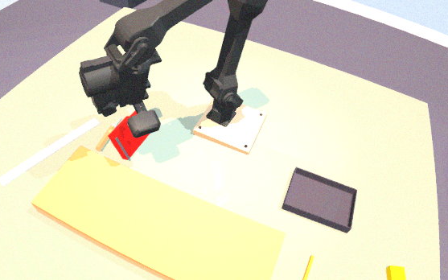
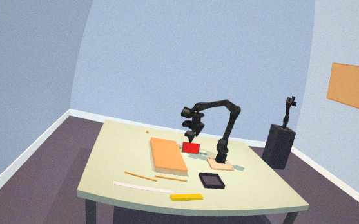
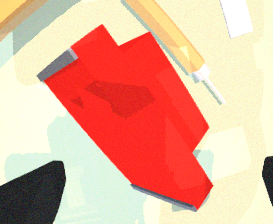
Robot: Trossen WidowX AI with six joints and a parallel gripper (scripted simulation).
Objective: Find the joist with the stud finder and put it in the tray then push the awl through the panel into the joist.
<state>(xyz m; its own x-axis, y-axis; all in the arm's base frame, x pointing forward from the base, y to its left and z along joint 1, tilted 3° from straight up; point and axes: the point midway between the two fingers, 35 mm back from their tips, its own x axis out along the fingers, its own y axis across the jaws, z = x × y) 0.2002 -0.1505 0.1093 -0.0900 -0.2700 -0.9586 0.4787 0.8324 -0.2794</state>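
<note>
The red stud finder (image 1: 135,142) (image 2: 191,148) (image 3: 122,135) stands on the table between the floor panel and the arm's base. My gripper (image 2: 194,138) (image 3: 164,165) is open and empty above it; the stud finder lies turned askew between and ahead of the fingers in the wrist view. One finger hides part of it in the top view. The awl (image 1: 104,138) (image 3: 169,37), with an orange handle and thin metal tip, lies beside the stud finder. The floor panel (image 1: 156,209) (image 2: 168,156) is a thick, flat yellow-orange board. The dark tray (image 1: 326,180) (image 2: 214,186) is empty. The joist is hidden.
A white strip (image 1: 49,152) (image 3: 237,17) lies beyond the awl. The arm's base plate (image 1: 232,134) stands near the stud finder. Past the panel's far end are two thin orange sticks (image 2: 140,176) (image 2: 171,178), another white strip (image 2: 142,187) and a yellow block (image 1: 396,273) (image 2: 186,197).
</note>
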